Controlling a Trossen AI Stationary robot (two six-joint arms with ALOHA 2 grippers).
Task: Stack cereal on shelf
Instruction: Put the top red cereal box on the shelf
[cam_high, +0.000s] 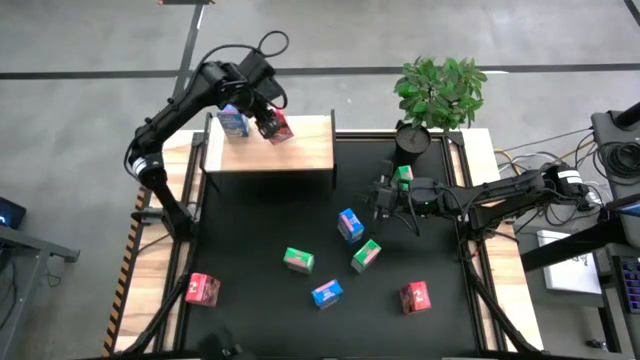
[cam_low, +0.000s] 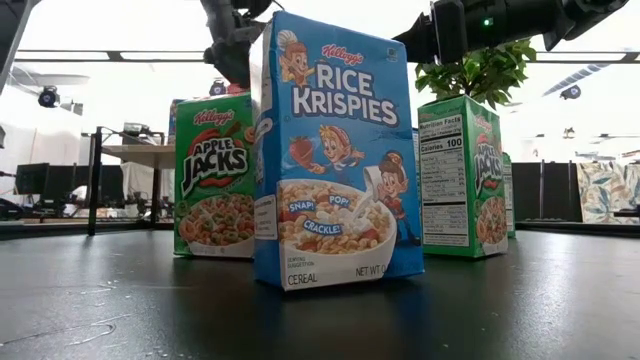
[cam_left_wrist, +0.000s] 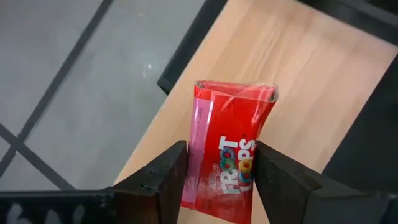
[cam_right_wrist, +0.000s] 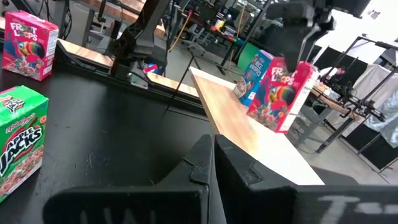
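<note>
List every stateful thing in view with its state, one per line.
Left gripper: shut on the red Froot Loops box, tilted over the shelf.
Blue box on shelf: standing.
Right gripper: shut, empty, over the mat.
Rice Krispies box: upright on the mat.

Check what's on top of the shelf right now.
On the shelf: one blue box standing, and a red box tilted in the left hand, shut on it. Whether its base touches the board is hidden.
</note>
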